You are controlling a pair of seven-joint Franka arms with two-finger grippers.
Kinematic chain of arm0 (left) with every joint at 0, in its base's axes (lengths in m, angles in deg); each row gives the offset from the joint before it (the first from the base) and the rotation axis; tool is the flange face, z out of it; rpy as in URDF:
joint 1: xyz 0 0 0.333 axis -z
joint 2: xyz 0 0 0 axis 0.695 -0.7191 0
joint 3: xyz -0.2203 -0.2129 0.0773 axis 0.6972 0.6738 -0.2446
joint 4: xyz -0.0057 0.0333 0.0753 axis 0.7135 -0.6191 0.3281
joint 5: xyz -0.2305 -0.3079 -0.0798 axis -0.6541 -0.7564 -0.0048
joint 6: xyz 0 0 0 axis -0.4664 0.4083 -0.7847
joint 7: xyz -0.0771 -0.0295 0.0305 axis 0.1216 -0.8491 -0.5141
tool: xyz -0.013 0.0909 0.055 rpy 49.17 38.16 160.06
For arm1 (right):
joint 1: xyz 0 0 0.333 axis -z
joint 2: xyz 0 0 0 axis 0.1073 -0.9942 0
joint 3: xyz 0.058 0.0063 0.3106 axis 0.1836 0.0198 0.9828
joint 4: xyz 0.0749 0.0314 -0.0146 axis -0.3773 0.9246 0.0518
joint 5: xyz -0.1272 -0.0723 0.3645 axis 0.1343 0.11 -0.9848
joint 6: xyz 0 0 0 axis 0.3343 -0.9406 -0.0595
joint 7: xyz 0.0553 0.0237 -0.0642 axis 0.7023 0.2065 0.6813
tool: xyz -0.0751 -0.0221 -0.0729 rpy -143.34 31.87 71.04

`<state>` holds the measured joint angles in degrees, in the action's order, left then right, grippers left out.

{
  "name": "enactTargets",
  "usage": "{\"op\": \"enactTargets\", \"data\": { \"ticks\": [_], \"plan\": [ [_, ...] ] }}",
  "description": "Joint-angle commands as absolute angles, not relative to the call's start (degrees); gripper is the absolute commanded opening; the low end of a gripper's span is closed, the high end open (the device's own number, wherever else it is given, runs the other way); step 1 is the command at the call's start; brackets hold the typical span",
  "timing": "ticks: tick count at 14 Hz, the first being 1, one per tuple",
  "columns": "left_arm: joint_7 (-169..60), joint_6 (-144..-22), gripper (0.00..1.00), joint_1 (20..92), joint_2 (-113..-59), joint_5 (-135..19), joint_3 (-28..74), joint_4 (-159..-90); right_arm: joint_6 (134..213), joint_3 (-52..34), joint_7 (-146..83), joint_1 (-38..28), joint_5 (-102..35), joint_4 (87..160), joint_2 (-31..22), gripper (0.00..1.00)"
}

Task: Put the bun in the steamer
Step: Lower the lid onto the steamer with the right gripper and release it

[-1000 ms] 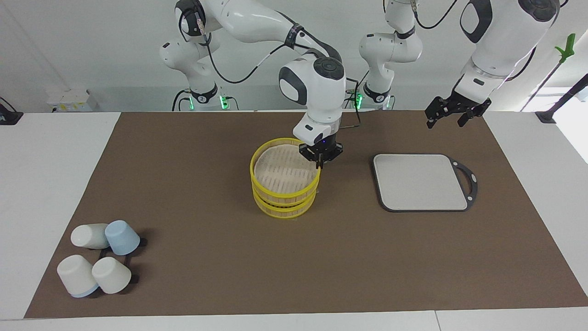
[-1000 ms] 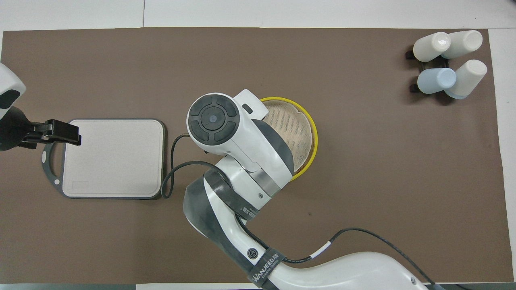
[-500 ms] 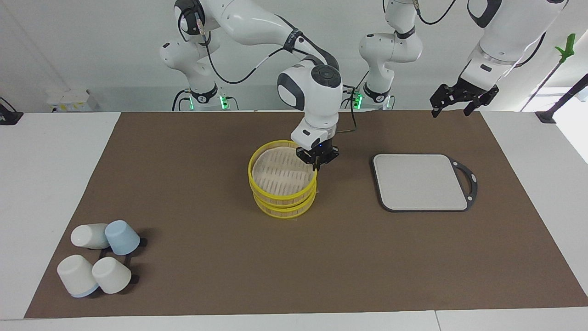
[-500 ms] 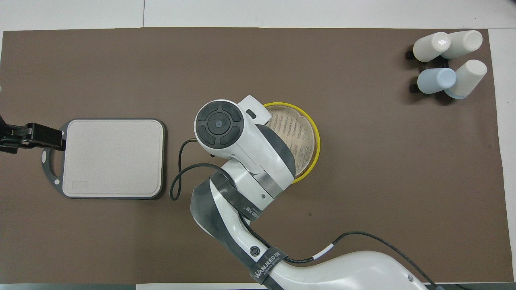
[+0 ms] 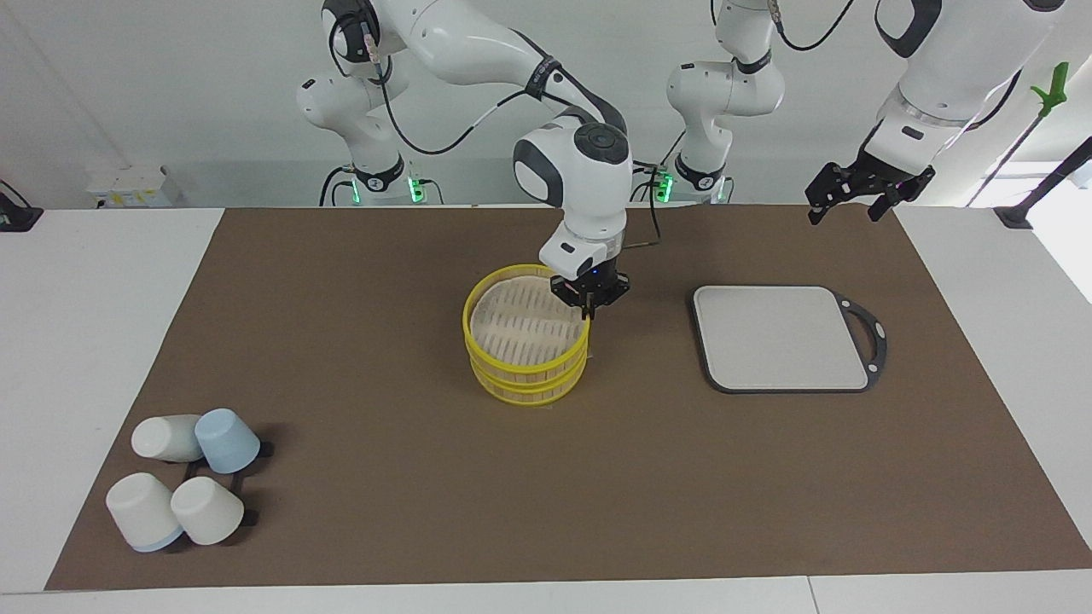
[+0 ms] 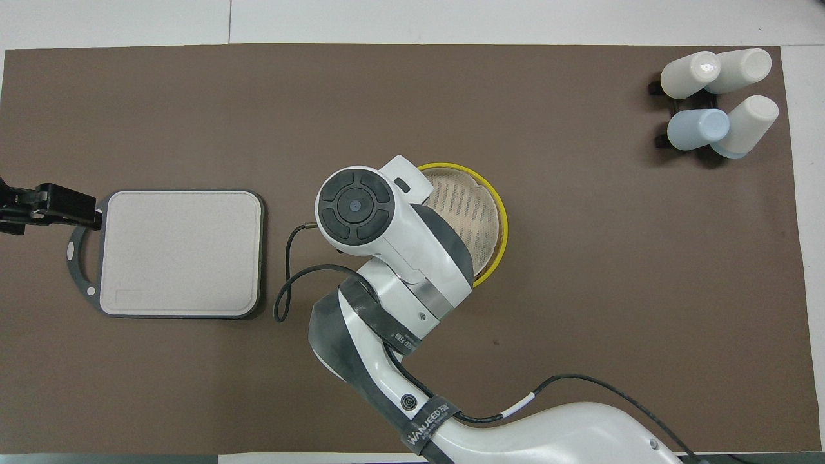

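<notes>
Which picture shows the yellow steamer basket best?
The facing view: the steamer shows whole, both stacked yellow rims and slatted top, with the right claw at its rim. In the overhead view the right arm covers about half of it.

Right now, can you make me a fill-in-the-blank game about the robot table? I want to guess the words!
1. The steamer has bright ____ rims.
2. The right gripper is at the rim of the ____.
3. Among the four upturned cups, exactly one is all ____.
4. The left gripper hangs in the air near the grey ____.

Missing words: yellow; steamer; blue; board
</notes>
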<state>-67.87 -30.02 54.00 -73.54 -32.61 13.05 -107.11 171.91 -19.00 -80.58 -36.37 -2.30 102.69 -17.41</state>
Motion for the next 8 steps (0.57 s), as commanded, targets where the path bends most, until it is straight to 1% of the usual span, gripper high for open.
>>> {"op": "enactTargets", "data": {
  "ticks": [1,3,6,8],
  "plan": [
    [-69.2,-31.0,1.00,52.8,-74.3,-34.2,13.5,-105.9,173.6,-18.8,-79.9,-36.2,-2.4,106.1,-14.8,0.00],
    [-69.1,-31.2,1.00,52.8,-74.3,-34.2,13.5,-105.9,173.6,-18.8,-79.9,-36.3,-2.4,106.6,-14.8,0.00],
    [-69.1,-31.2,1.00,52.8,-74.0,-34.2,13.5,-105.9,175.9,-18.8,-79.8,-36.2,-2.4,109.2,-13.8,0.00],
    [-69.2,-31.2,1.00,52.8,-73.9,-34.2,13.5,-106.1,176.0,-18.8,-79.8,-36.2,-2.4,109.3,-13.7,0.00]
  ]
}}
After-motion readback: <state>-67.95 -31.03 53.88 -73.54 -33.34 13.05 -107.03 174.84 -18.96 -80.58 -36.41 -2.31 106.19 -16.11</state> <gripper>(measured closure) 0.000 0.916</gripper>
